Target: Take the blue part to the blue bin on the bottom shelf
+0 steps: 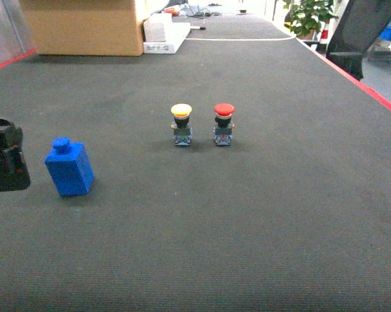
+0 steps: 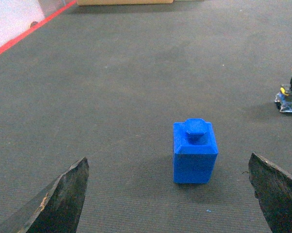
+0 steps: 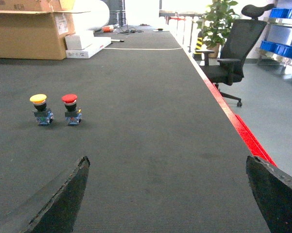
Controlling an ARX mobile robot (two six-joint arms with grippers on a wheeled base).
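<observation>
Left pincer [image 2: 167, 194] wide open & empty, should advance w/ blue part [image 2: 195, 152] centred near table's left edge, then close squarely.

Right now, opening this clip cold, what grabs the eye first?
The blue part stands upright, alone on the dark mat at left, between the open fingers of the left tool. Mid-mat, a yellow-capped push-button and a red-capped push-button stand side by side.
</observation>
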